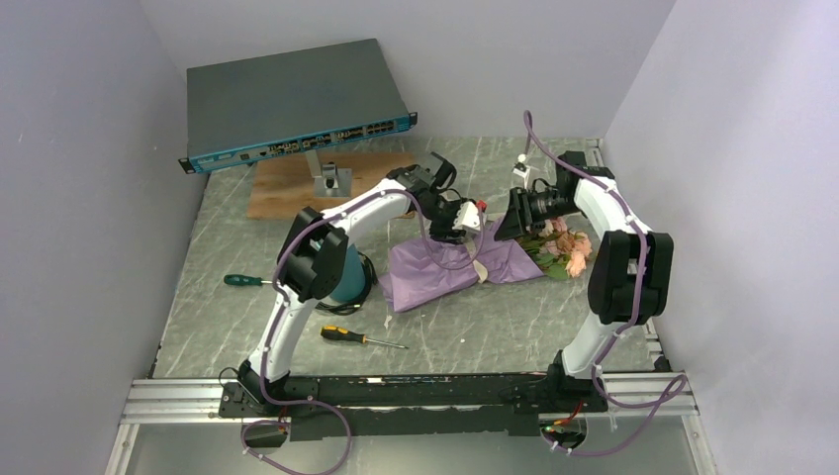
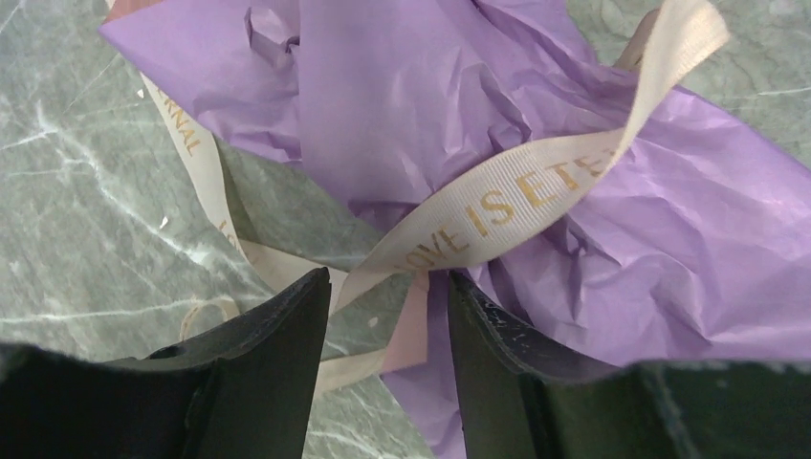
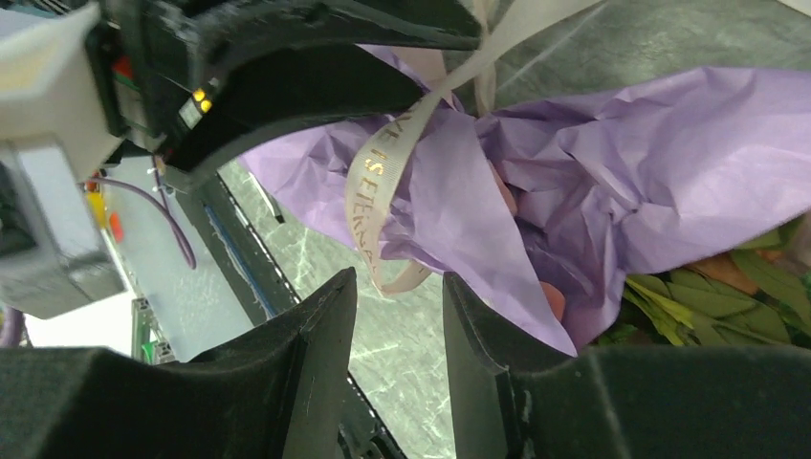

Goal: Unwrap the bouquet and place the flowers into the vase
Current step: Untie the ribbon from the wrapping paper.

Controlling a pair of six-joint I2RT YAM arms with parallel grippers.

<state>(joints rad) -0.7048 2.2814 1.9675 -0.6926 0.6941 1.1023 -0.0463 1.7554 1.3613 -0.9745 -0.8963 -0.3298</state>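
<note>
**A:** From above, where are the two grippers?

**B:** The left gripper [image 1: 463, 234] and right gripper [image 1: 503, 226] are close together, tips toward each other. The bouquet [image 1: 450, 269] lies on the table [image 1: 475, 332] right under them. I cannot tell either jaw gap from up here. The flowers [image 1: 572, 252] lie just off the right gripper's right side. The vase [image 1: 348, 282] stands well off to the left gripper's left, nearer the bases, partly hidden by the left arm [image 1: 315, 259].

**A:** And the left wrist view?

**B:** The left gripper [image 2: 387, 282] has its fingers apart, clamped on nothing. The cream ribbon [image 2: 507, 191] runs loose just ahead of the tips, with one strand dropping into the gap. The crinkled purple paper [image 2: 402, 86] fills the space ahead and to the right of the tips.

**A:** Right wrist?

**B:** The right gripper [image 3: 397, 282] is spread too, with bare table showing between the fingers. A ribbon [image 3: 368, 172] loop hangs just ahead of the gap. The paper [image 3: 612, 163] lies ahead and to the right, and green leaves [image 3: 698, 296] poke out beyond it.
</note>
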